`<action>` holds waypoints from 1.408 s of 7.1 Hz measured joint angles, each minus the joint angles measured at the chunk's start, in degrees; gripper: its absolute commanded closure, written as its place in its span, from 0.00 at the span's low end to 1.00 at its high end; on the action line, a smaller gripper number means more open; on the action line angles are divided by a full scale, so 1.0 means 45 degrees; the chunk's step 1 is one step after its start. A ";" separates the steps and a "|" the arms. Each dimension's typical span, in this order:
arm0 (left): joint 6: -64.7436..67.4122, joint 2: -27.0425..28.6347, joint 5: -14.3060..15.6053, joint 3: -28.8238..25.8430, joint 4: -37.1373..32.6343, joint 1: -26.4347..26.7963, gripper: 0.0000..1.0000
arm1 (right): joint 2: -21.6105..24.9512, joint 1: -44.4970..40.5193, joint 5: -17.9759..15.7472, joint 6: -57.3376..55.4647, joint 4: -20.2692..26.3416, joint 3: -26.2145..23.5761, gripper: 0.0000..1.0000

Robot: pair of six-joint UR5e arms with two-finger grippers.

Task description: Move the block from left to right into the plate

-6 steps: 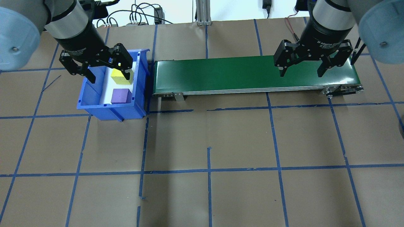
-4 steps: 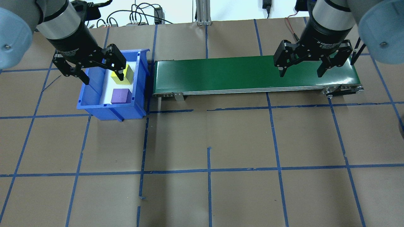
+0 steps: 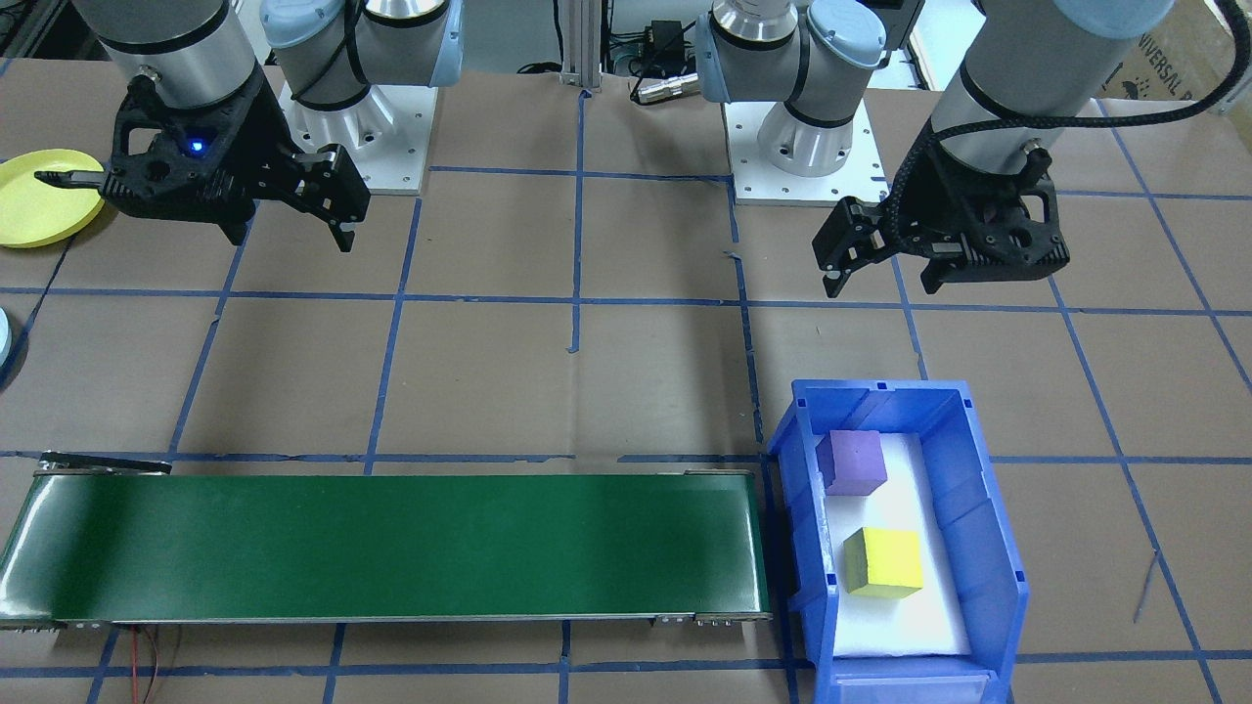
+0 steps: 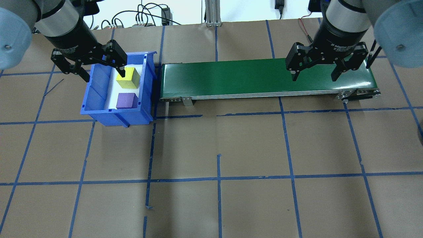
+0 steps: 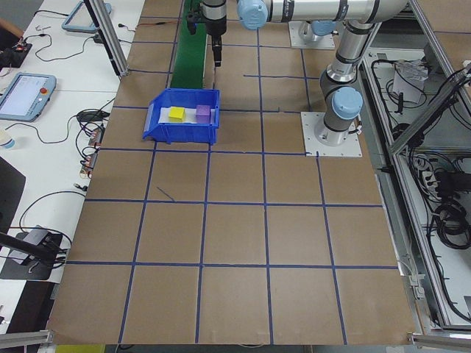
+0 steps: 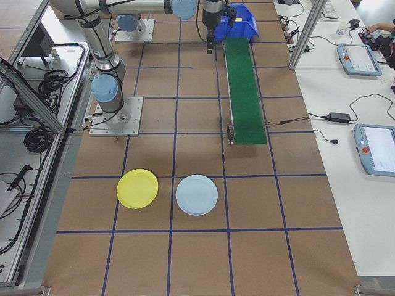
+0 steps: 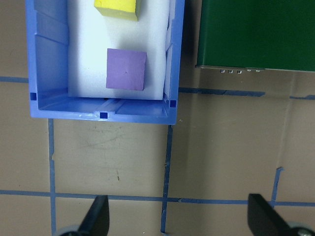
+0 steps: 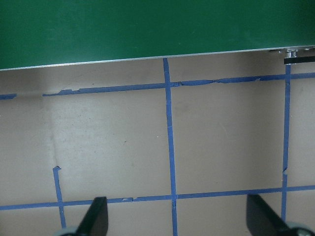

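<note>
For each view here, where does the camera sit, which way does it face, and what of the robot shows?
Front-facing: across the table, facing both bases; left claw on its right.
Overhead: behind the robot, above the table; both claws.
Exterior left: table's end, bin far.
Exterior right: opposite end, yellow plate near.
Left wrist: down on purple block.
Right wrist: down on green conveyor.
Both wrist views show the conveyor.

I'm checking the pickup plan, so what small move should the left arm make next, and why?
Probably bring the left gripper down over a block, likely the purple block. Both blocks sit untouched in the blue bin, and the gripper hangs open above it.
</note>
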State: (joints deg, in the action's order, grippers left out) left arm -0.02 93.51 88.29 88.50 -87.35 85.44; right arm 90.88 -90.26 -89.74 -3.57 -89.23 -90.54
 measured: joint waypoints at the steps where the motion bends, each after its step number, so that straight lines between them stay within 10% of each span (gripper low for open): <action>1: -0.0678 0.0522 -0.0002 0.0024 0.0815 -0.0172 0.00 | 0.0000 -0.0001 0.0000 0.0000 -0.0009 -0.0009 0.00; 10: -0.2378 0.3274 0.0005 0.1856 0.4857 -0.1056 0.07 | -0.0001 0.0000 0.0000 -0.0005 -0.0016 -0.0054 0.00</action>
State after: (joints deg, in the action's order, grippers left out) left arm -10.72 108.25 88.31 96.85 -65.49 80.69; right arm 90.87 -90.26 -89.74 -3.60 -89.30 -90.79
